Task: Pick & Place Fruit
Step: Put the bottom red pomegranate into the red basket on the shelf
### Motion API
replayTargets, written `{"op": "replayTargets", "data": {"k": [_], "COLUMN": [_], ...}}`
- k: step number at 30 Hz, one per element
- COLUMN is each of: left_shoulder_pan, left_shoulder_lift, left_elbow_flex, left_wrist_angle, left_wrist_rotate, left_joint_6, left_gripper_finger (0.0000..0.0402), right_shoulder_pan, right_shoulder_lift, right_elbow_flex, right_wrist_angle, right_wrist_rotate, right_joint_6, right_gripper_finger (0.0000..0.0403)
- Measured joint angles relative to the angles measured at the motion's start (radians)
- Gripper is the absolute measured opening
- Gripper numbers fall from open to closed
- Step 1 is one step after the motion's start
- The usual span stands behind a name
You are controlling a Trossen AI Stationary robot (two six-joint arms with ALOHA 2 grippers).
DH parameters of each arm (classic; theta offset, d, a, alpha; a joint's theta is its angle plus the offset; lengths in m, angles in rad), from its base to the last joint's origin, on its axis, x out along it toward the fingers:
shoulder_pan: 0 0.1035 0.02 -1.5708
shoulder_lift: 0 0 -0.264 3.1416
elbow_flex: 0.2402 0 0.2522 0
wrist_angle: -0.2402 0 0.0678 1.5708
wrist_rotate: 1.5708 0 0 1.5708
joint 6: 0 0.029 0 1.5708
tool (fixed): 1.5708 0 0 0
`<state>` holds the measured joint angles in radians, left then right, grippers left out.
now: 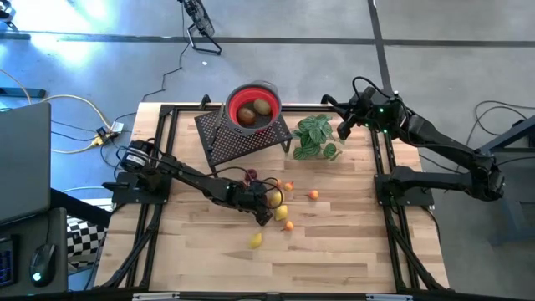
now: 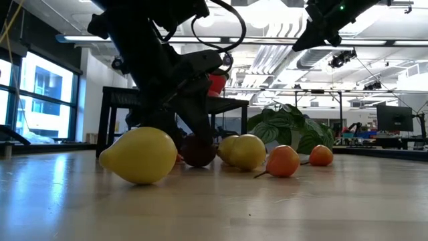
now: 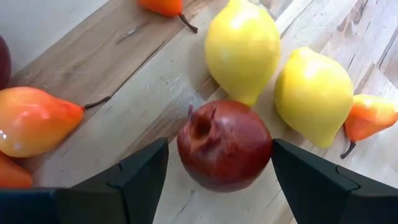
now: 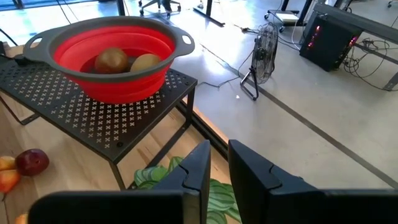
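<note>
Fruit cluster on table (image 1: 351,251), well short of red bowl (image 1: 255,104). Left claw (image 3: 214,165) open, straddling dark red fruit (image 3: 225,144), not gripping. Risk: round fruit squirts sideways into lemons (image 3: 242,46) if fingers close off-centre. Right claw (image 4: 219,165) near shut, empty, well to the right of bowl.

Fruit is crowding the table's middle: lemons (image 1: 276,198) and orange pieces (image 1: 313,195) are sitting touching or just beside each other, blocking any sideways pass. At 12 o'clock the black mesh rack (image 1: 242,138) carrying the red bowl (image 1: 253,106) is walling things off, with the leafy plant (image 1: 316,136) at 1. The bare wood (image 1: 334,259) toward 6 o'clock is staying wide open.
</note>
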<state>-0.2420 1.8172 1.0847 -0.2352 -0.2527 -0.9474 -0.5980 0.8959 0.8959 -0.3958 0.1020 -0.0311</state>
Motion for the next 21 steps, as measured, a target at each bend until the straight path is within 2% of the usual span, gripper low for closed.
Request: {"op": "replayTargets", "data": {"k": [21], "left_shoulder_pan": [0.034], "left_shoulder_lift": [0.013], "left_elbow_flex": [0.002], "left_wrist_angle": [0.008], "left_wrist_rotate": [-0.047], "left_joint_6": [-0.003], "left_gripper_finger": [0.0278], "right_shoulder_pan": [0.0], "right_shoulder_lift": [0.0], "right_elbow_flex": [0.0], "right_wrist_angle": [0.003], "right_wrist_rotate": [0.0], "right_joint_6": [0.0], "right_gripper_finger": [0.005]}}
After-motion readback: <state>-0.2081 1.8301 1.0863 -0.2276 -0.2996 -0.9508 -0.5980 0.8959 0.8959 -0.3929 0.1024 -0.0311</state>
